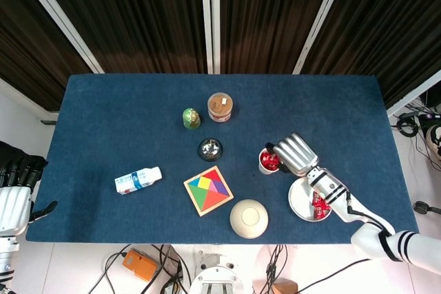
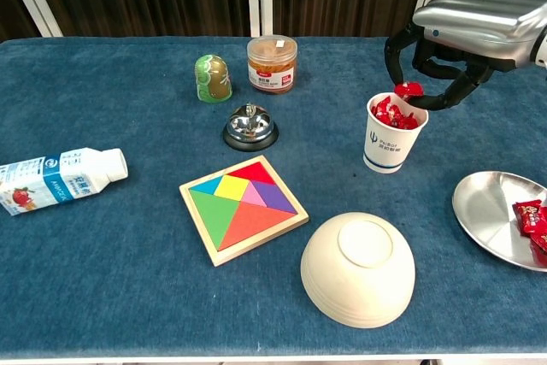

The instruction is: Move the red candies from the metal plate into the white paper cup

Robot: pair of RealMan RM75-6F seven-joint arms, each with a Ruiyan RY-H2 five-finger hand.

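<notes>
Fingertips (image 2: pixel 402 91) curl down over the white paper cup (image 2: pixel 391 144), pinching one red candy (image 2: pixel 409 89) right above its mouth! That's the right hand (image 2: pixel 461 36), palm down, arm reaching in over the front edge of the table, near its right corner. The cup is already heaped with red, and more candies (image 2: pixel 532 215) wait on the metal plate (image 2: pixel 489 211), well apart to the right. These look light, crinkly and a bit slick, so I'd say pinch each across the wrapper's middle. The left hand (image 1: pixel 19 170) hangs off the table's left edge; it's open, not clenched.
</notes>
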